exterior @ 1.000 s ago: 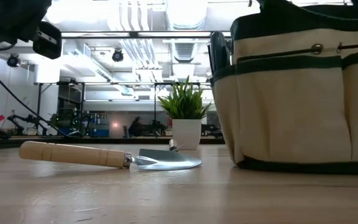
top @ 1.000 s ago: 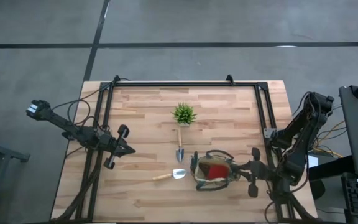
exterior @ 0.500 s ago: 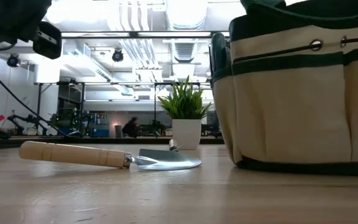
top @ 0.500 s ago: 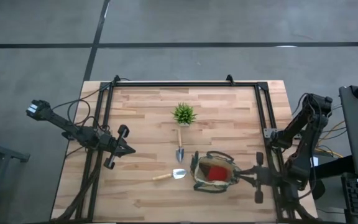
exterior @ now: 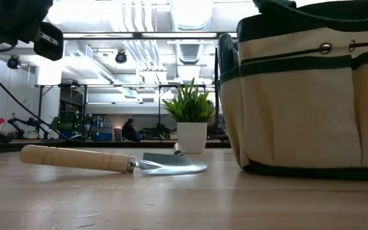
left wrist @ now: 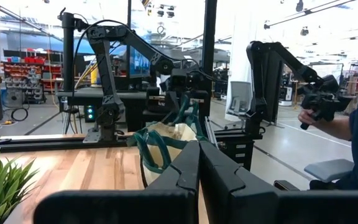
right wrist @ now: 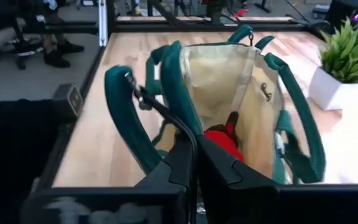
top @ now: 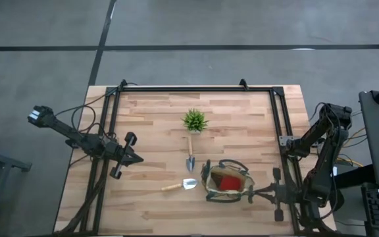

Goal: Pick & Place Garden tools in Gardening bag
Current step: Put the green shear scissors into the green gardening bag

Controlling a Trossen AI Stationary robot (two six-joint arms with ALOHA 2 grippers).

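Observation:
The olive-tan gardening bag [top: 227,182] stands upright on its base near the table's near edge, with a red glove-like item [right wrist: 224,142] lying inside. It also fills the right of the low view [exterior: 305,96]. One wooden-handled trowel [top: 190,157] lies flat between the plant and the bag. The other trowel [top: 179,186] lies flat to the left of the bag [exterior: 107,160]. No pruning shears show on the table. My right gripper [top: 252,193] is shut on the strap at the bag's right end [right wrist: 194,158]. My left gripper [top: 135,158] is shut and empty at the table's left [left wrist: 199,158].
A small spiky green potted plant [top: 195,122] stands at mid table, behind the trowels. A black metal frame [top: 189,89] runs along the table's far, left and right edges. A person [left wrist: 353,130] shows beyond the table's right side. Bare wood lies at the far right.
My right gripper has drawn back from over the bag's right end toward the table's near and right edges, staying shut. The bag and trowels stay where they were.

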